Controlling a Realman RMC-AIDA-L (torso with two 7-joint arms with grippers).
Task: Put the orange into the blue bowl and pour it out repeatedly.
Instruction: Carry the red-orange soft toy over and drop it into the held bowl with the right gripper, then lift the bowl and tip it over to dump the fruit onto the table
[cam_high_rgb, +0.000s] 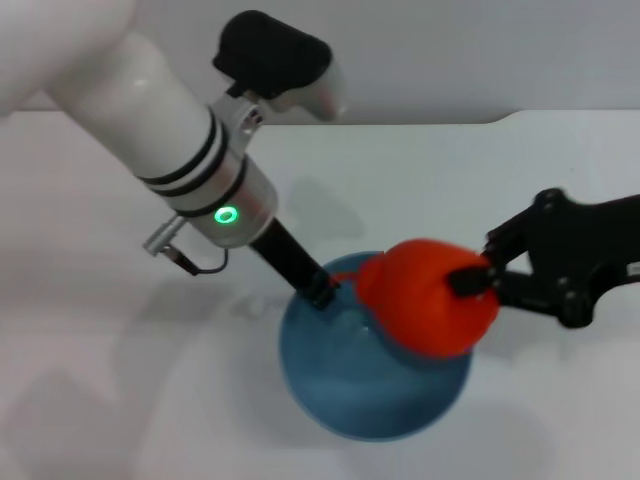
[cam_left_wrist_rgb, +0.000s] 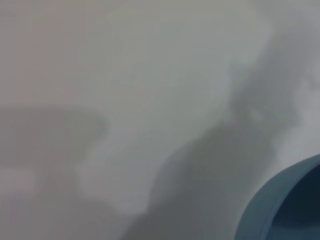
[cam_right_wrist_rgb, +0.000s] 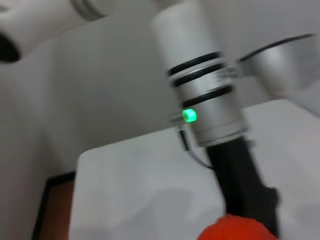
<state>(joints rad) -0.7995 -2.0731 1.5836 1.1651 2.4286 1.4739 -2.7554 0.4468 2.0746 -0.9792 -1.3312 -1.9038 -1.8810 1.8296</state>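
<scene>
Overhead, right end effector (cam_high_rgb: 478, 283) (clamped) holding orange (cam_high_rgb: 432, 297), blue bowl (cam_high_rgb: 372, 400)

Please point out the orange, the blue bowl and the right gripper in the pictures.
orange (cam_high_rgb: 432, 298): head view, middle of its skin.
blue bowl (cam_high_rgb: 375, 395): head view, bare inside wall near the front.
right gripper (cam_high_rgb: 478, 279): head view, fingertips on the orange.
</scene>
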